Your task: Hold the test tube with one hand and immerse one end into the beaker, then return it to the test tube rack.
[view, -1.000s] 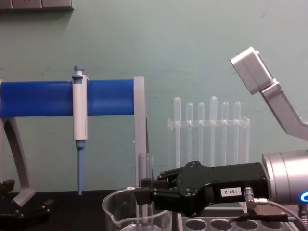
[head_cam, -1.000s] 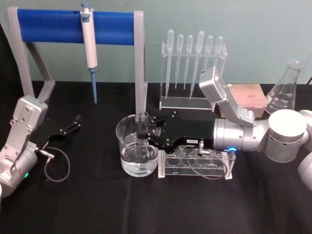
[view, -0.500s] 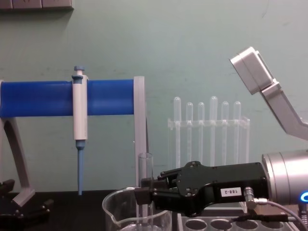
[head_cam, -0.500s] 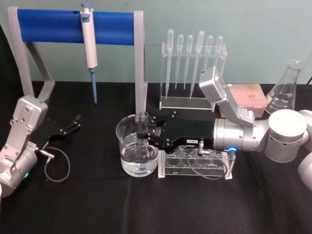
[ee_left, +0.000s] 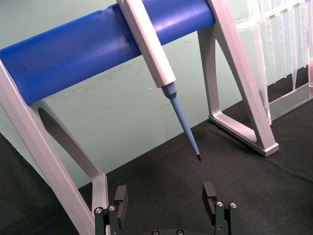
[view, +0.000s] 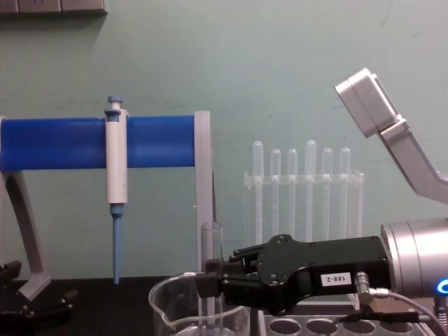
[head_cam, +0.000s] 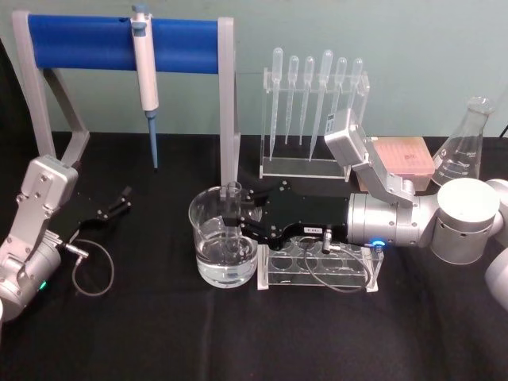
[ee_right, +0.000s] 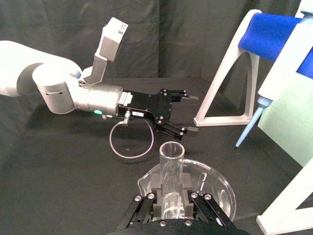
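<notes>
My right gripper (head_cam: 234, 216) (view: 208, 283) (ee_right: 171, 190), black on a silver wrist, is shut on the clear test tube (head_cam: 232, 198) (view: 211, 252) (ee_right: 170, 166). It holds the tube upright inside the wide glass beaker (head_cam: 206, 254) (view: 162, 304) (ee_right: 221, 185). The tube's lower end reaches down into the water in the beaker, and its rim stands above the beaker's rim. My left gripper (head_cam: 117, 203) (ee_left: 165, 193) (ee_right: 190, 115) (view: 35, 288) rests open and idle on the black table, far left of the beaker.
A clear tube rack (head_cam: 317, 270) lies under my right wrist, right of the beaker. Behind stand a blue-barred frame (head_cam: 87, 40) with a hanging pipettor (head_cam: 145, 75), a stand of plastic pipettes (head_cam: 313, 103), a pink box (head_cam: 403, 159) and a conical flask (head_cam: 464, 147).
</notes>
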Tool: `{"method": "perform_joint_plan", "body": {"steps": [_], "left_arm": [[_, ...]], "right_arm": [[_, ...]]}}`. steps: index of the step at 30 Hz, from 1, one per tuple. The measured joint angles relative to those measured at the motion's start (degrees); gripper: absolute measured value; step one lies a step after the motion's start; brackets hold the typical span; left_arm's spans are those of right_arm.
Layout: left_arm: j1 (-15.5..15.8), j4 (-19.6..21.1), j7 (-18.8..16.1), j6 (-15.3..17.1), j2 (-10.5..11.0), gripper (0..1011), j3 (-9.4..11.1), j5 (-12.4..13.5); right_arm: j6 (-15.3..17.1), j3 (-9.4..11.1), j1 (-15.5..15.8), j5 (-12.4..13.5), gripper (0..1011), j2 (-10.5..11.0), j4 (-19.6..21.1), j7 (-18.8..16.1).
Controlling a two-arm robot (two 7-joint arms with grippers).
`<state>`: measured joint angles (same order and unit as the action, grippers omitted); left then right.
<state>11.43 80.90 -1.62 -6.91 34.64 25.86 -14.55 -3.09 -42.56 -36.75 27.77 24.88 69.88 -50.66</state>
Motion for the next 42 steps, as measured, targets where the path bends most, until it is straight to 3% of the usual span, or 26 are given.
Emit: {"method": "perform_joint_plan", "body": {"steps": [42], "left_arm": [[0.0, 0.0, 0.0, 0.0, 0.0, 1000, 0.0, 0.0]], "right_arm": [[0.0, 0.0, 0.0, 0.0, 238, 0.0, 0.0, 0.0]]}}
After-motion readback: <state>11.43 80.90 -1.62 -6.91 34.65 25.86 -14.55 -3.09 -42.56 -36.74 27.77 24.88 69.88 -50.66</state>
